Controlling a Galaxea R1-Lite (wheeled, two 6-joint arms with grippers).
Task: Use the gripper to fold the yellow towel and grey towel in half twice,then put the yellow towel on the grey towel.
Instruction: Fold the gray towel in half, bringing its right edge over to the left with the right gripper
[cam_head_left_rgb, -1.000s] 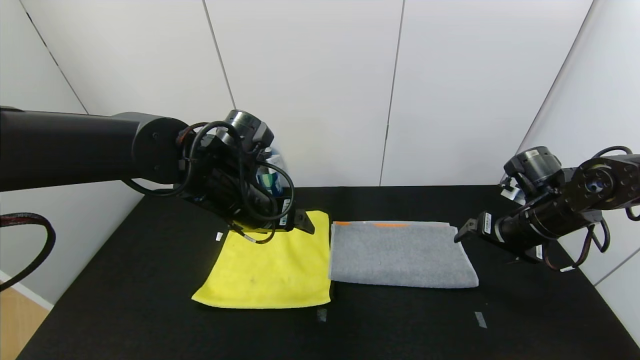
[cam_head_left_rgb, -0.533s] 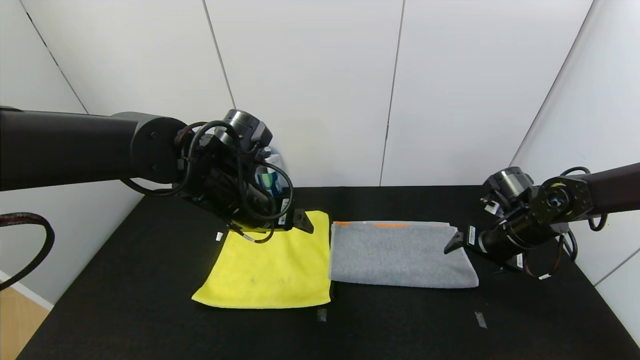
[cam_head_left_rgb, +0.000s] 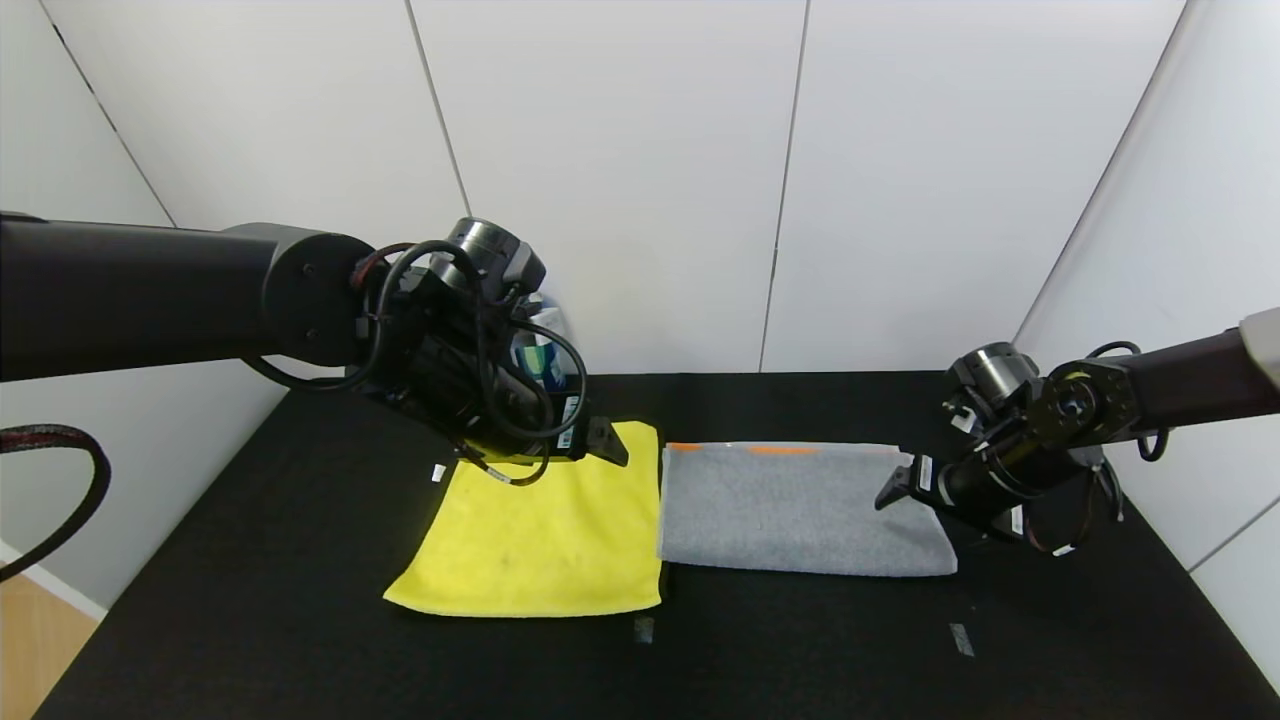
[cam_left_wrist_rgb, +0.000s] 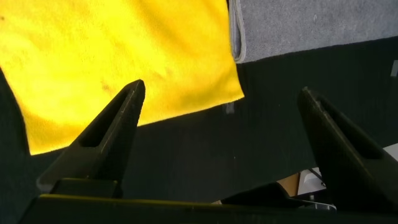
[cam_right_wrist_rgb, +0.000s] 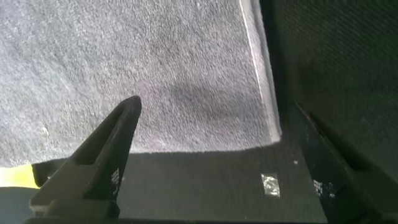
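The yellow towel (cam_head_left_rgb: 540, 530) lies flat on the black table, left of the grey towel (cam_head_left_rgb: 800, 510), their edges nearly touching. The grey towel lies folded, with orange patches along its far edge. My left gripper (cam_head_left_rgb: 605, 445) hovers open and empty over the yellow towel's near right corner. In the left wrist view the open left gripper (cam_left_wrist_rgb: 222, 88) frames the yellow towel (cam_left_wrist_rgb: 124, 50) and a strip of grey towel (cam_left_wrist_rgb: 298, 25). My right gripper (cam_head_left_rgb: 895, 490) is open and empty over the grey towel's right end. In the right wrist view the right gripper (cam_right_wrist_rgb: 216, 104) spans that towel's corner (cam_right_wrist_rgb: 124, 62).
The black table (cam_head_left_rgb: 300, 620) is bounded by white walls at the back and right. Two small tape marks (cam_head_left_rgb: 643, 629) (cam_head_left_rgb: 960, 638) sit near the front. A small white tag (cam_head_left_rgb: 438, 472) lies left of the yellow towel. A blue and white object (cam_head_left_rgb: 540, 360) stands behind the left arm.
My right arm has moved left and lower, bringing its gripper from beside the grey towel to over its right end. The left arm and both towels have not moved.
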